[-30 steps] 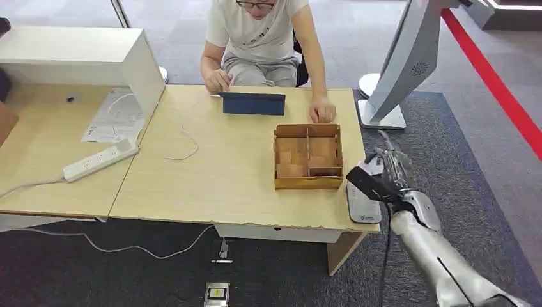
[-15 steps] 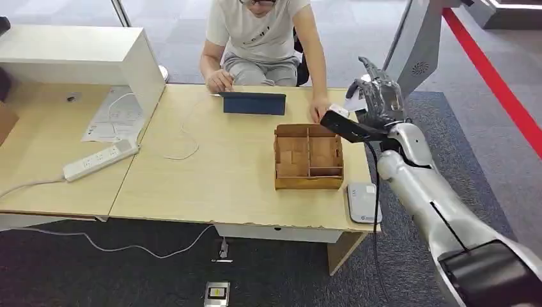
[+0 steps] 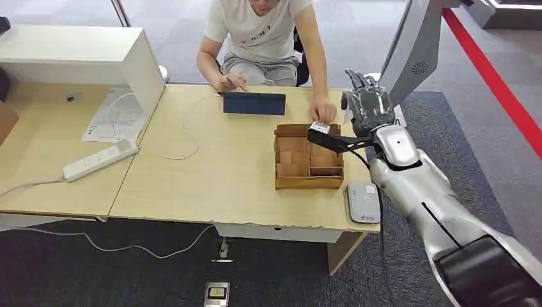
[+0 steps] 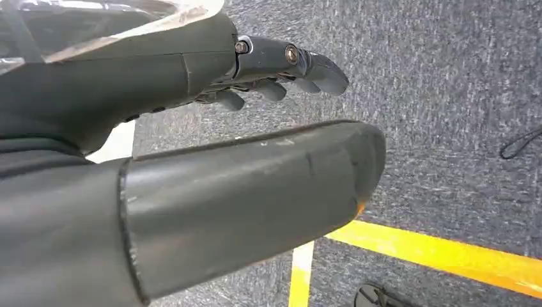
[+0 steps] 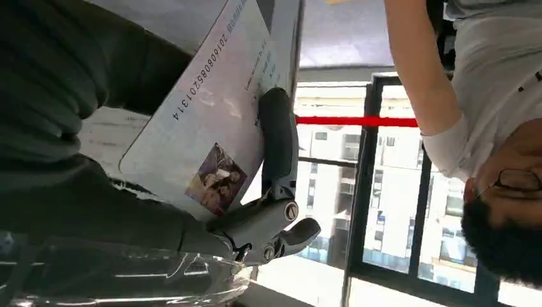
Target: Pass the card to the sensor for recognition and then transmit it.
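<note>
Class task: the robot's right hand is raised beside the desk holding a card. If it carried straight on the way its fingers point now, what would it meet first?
Probably the white stand rising behind the desk: the right hand, holding the card, points up and away towards it. Depth is unclear from the head view, so it might pass beside it.

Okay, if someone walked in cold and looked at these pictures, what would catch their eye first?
Probably the silver right arm reaching over the desk's far right corner, its right hand raised near the seated person. The right wrist view shows why: that hand holds a white card with a small photo and printed numbers. Next, the wooden divided box on the desk, with the grey card sensor at the near corner.
</note>
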Controlling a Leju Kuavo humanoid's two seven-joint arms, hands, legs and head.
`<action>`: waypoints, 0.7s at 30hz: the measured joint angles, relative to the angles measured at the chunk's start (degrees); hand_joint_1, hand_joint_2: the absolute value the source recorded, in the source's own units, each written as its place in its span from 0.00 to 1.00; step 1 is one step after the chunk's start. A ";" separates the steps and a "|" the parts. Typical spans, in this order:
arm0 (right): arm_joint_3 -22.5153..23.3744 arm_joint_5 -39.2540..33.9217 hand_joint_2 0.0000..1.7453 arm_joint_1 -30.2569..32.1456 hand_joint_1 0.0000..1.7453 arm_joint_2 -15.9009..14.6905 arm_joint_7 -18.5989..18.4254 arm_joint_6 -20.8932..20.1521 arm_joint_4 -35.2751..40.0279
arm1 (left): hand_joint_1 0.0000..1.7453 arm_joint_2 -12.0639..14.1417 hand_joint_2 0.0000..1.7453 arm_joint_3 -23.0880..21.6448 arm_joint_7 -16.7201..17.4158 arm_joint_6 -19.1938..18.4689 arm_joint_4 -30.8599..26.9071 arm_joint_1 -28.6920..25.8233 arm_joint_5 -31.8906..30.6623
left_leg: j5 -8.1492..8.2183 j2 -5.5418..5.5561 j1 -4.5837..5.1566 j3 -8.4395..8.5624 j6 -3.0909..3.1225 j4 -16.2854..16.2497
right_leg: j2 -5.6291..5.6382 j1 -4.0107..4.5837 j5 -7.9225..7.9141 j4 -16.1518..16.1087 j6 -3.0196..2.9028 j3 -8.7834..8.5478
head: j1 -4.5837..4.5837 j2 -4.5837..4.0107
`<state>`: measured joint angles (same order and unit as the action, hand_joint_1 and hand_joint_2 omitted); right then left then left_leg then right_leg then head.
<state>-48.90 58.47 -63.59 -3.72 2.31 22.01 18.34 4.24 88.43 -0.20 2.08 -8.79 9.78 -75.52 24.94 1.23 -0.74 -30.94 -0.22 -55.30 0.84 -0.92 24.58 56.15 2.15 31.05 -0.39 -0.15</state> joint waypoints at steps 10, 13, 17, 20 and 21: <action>-3.49 1.88 1.00 -3.74 1.00 -0.15 -3.19 -4.26 -1.46 | 0.00 -0.42 0.00 0.00 0.74 -0.04 0.00 -0.02 0.31 | 0.00 0.00 0.00 -0.01 0.00 0.00 | 0.00 0.01 0.00 0.00 0.00 0.01 | -0.02 0.00; -3.65 1.90 1.00 -4.32 1.00 -0.09 -3.28 -4.50 -1.70 | 0.00 -0.46 0.00 0.00 1.20 -0.04 0.02 -0.02 0.55 | 0.00 0.00 0.00 -0.01 0.00 0.00 | 0.00 0.00 0.00 0.01 0.00 0.00 | -0.02 0.00; -3.82 2.40 1.00 -4.61 1.00 0.31 -3.28 -4.78 -1.73 | 0.00 -0.68 0.00 0.02 1.62 0.11 0.00 0.00 0.98 | 0.00 0.00 0.00 -0.01 0.00 0.00 | 0.00 0.00 0.00 0.00 0.00 0.01 | -0.02 0.00; -3.95 2.75 1.00 -4.61 1.00 0.85 -3.32 -4.89 -1.73 | 0.00 -0.85 0.00 0.07 1.77 0.31 0.00 0.02 1.07 | 0.00 0.00 0.00 -0.01 0.00 0.00 | 0.00 0.00 0.00 0.01 0.00 0.01 | -0.02 0.00; -4.00 2.77 1.00 -4.60 1.00 1.03 -3.30 -5.05 -1.73 | 0.00 -0.92 0.00 0.07 1.79 0.31 0.00 0.02 1.07 | 0.00 0.00 -0.01 -0.01 0.00 0.00 | 0.00 0.01 0.00 0.01 0.00 0.01 | -0.02 0.00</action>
<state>-52.89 61.24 -68.19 -2.69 -0.98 16.96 16.61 3.32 88.50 1.60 2.38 -8.79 9.80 -74.44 24.94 1.23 -0.74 -30.95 -0.22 -55.29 0.84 -0.92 24.58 56.15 2.14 31.06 -0.42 -0.15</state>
